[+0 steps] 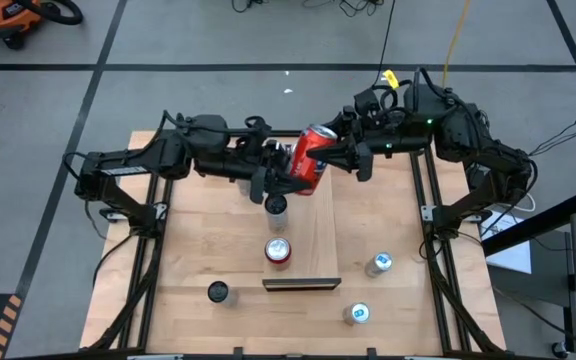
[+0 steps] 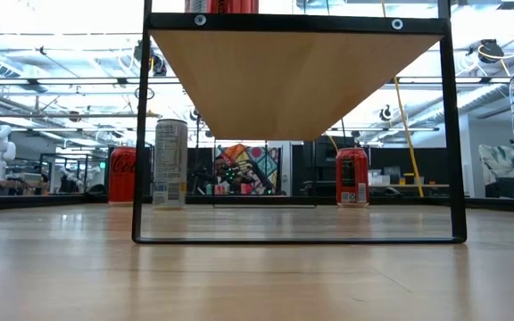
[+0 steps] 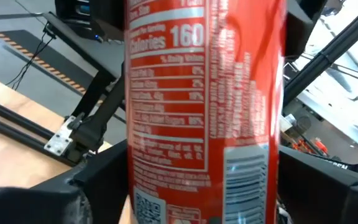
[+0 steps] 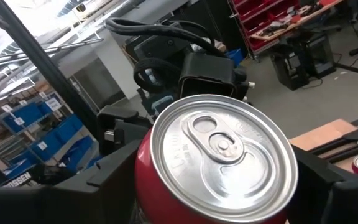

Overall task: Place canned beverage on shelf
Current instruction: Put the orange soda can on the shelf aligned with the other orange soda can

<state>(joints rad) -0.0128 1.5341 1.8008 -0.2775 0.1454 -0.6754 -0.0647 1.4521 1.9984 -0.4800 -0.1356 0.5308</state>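
Can hangs tilted in mid-air above the twelve o'clock end of the shelf, clamped in the right gripper jaws while the left gripper brackets its lower end with parted jaws, likely a handover between arms.

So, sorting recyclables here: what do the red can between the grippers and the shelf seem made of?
Red can: likely aluminium, going by the bare silvery lid with pull tab and the glossy printed red wall. Shelf: pale wood, matte, faint grain, probably unpainted board.
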